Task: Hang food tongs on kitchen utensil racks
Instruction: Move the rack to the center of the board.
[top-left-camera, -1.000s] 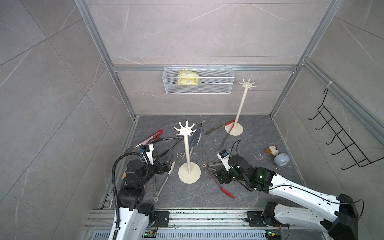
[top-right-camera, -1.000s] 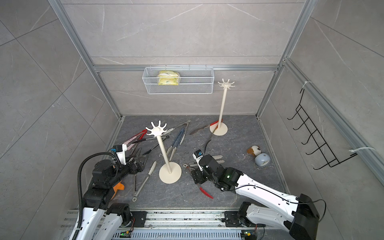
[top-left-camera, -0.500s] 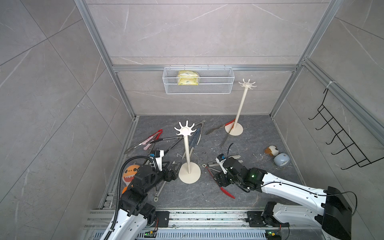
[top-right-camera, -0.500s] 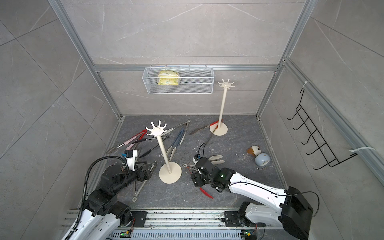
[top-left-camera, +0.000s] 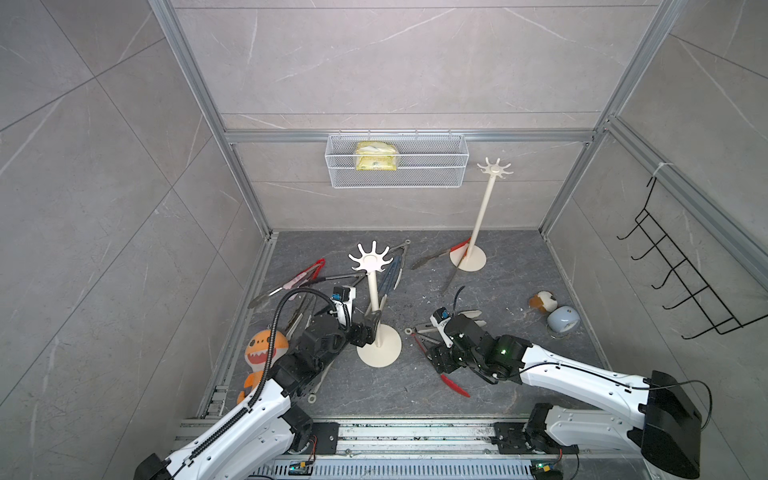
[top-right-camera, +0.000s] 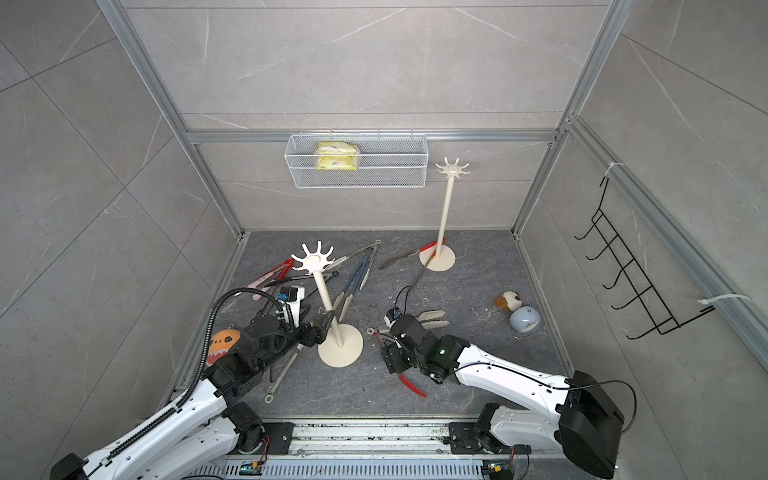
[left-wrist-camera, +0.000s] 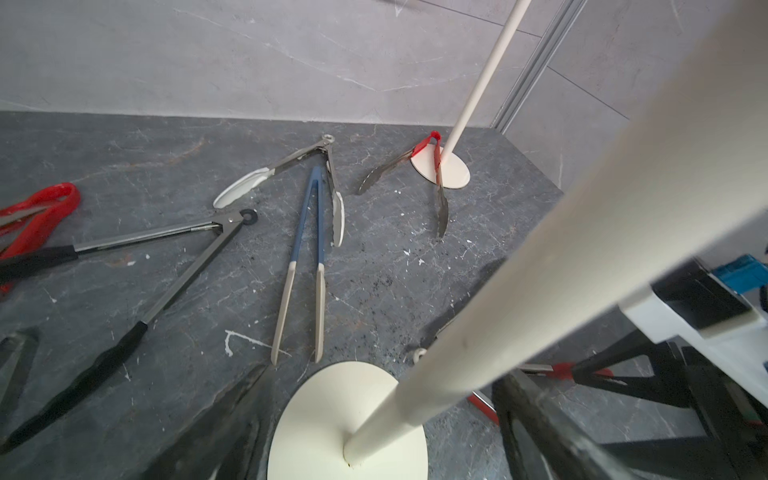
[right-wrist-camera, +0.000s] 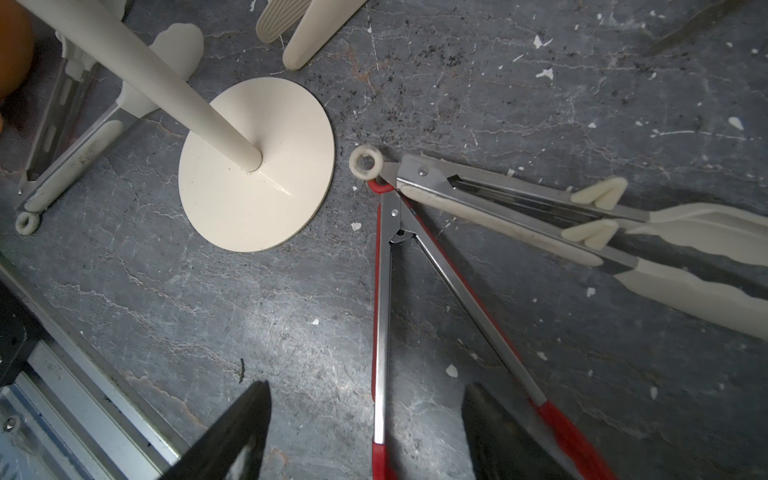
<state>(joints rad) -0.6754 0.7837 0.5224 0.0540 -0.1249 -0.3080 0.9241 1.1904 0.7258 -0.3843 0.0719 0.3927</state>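
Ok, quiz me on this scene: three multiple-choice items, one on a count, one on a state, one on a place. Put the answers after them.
1. How many cream pole racks stand on the floor?
A. two
B. one
C. four

2. The red-tipped tongs under the right tool are
A. hanging on a rack
B. gripped and lifted
C. lying on the floor

3. The yellow packet is
A. on the floor
B. in the white wire basket
C. on a rack's base

Answers:
1 A: one stands near, one farther back.
2 C: they lie flat, and the tool's jaws stand open above them.
3 B: it shows through the mesh, well above the floor.
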